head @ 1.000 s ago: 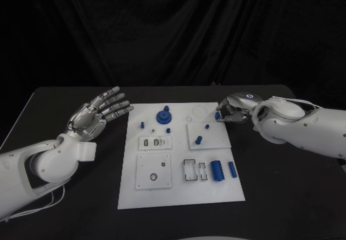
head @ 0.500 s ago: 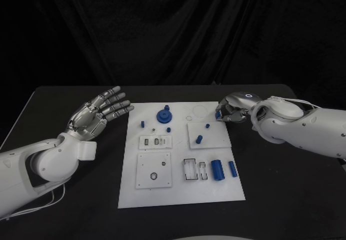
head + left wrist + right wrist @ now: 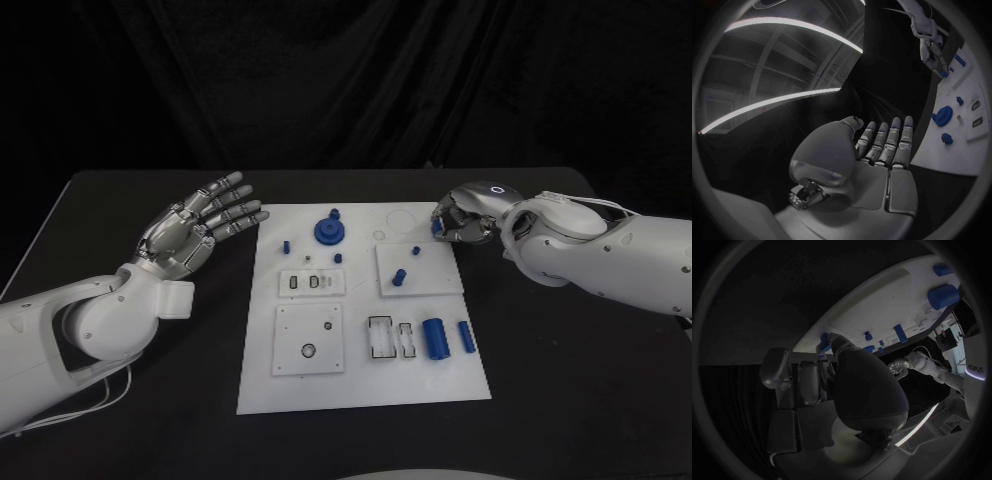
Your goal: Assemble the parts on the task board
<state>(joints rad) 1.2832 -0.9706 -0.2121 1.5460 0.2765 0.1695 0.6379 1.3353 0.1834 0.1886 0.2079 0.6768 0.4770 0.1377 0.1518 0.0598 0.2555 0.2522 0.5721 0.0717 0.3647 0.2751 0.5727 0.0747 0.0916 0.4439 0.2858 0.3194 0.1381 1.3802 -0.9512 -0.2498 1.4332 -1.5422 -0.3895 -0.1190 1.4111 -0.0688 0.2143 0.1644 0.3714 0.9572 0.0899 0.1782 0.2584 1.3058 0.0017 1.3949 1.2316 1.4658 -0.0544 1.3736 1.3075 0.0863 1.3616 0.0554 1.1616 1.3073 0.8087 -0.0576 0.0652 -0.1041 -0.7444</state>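
A small blue part (image 3: 436, 230) is pinched by the right hand (image 3: 464, 222) at the white board's (image 3: 361, 390) far right edge, probably for fitting, while the left hand (image 3: 199, 225) is held spread beside the board.

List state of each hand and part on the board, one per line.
left hand: open, fingers spread, raised beside the task board, holding nothing
right hand: fingers curled on a small blue part at the board's far right edge
blue gear: seated on the board, untouched
two blue cylinders: lying flat on the board, side by side, apart
blue pegs: on the square plate, whether seated is unclear
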